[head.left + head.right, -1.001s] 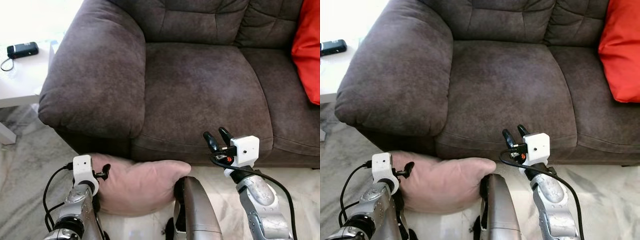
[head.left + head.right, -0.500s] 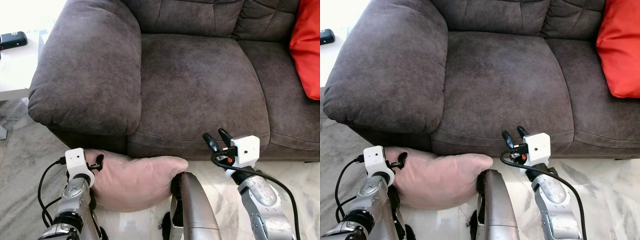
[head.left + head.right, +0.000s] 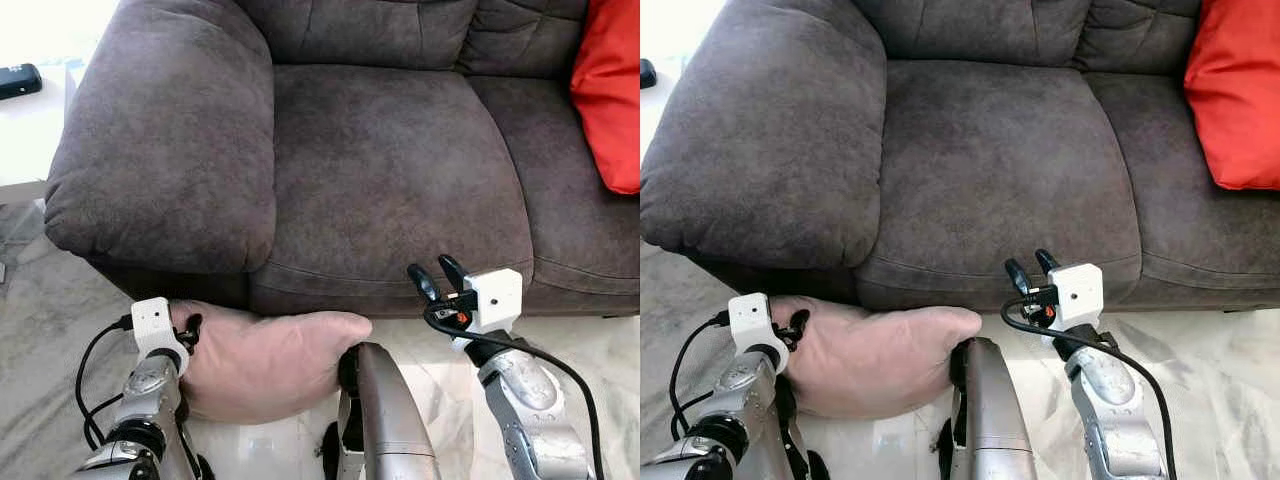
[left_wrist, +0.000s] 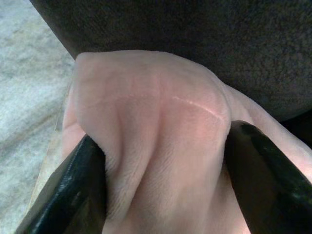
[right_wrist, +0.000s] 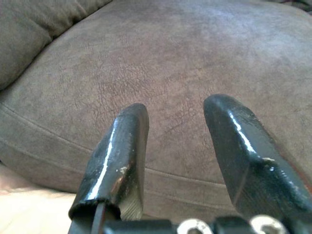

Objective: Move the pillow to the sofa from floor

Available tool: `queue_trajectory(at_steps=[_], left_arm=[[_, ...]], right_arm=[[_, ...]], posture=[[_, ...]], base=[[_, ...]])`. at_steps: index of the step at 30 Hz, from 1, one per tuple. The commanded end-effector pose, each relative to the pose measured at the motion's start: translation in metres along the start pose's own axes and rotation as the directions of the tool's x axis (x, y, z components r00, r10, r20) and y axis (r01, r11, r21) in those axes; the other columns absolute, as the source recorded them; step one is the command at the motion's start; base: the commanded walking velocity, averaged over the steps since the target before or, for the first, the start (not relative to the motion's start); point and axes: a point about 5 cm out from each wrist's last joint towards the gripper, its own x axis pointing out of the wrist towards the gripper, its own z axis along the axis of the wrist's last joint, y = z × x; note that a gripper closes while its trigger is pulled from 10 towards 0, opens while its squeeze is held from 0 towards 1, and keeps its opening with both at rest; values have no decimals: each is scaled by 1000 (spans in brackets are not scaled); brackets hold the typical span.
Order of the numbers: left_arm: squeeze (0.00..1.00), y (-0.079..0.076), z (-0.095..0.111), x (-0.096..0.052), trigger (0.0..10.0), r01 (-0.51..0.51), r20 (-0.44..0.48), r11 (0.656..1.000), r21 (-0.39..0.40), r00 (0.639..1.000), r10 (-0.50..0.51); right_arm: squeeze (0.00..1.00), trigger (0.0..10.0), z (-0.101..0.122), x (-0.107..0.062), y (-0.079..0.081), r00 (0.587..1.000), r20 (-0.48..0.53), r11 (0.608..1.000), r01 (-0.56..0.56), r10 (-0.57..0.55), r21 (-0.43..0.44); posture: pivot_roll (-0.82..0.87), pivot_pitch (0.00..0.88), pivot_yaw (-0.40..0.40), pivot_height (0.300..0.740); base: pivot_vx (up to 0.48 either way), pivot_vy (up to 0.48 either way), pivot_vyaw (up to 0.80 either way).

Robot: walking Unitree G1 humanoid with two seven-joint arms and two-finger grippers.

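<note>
A pink pillow (image 3: 265, 360) lies in front of the brown sofa (image 3: 390, 170), against its base below the left armrest. My left gripper (image 3: 188, 328) is at the pillow's left corner. In the left wrist view its two black fingers (image 4: 78, 190) pinch a fold of the pink pillow (image 4: 156, 141) between them. My right gripper (image 3: 435, 276) hovers open at the front edge of the seat cushion, with nothing between its fingers (image 5: 117, 161).
A red cushion (image 3: 608, 90) leans at the sofa's right end. A white side table (image 3: 30, 130) with a black device (image 3: 20, 80) stands left of the armrest. The floor is pale marble. A silver part of my body (image 3: 385, 420) sits low at centre.
The camera has shifted right and down, so the sofa sits further left and higher in view. My left gripper has sunk slightly at the pillow's corner. The right gripper holds its place.
</note>
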Motion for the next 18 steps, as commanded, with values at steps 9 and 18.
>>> queue_trajectory(at_steps=[9,18], left_arm=[[0,-5,-13,-2,0,19,-69,1000,0,997,-19],[0,-5,-13,-3,0,21,-63,1000,-7,998,-22]], right_arm=[[0,10000,-4,-2,-6,1000,-17,1000,26,-26,6],[0,10000,-2,1,-5,1000,-10,999,30,-30,11]], posture=[[-157,244,-166,498],[-152,237,-159,498]], base=[[0,0,0],[0,0,0]])
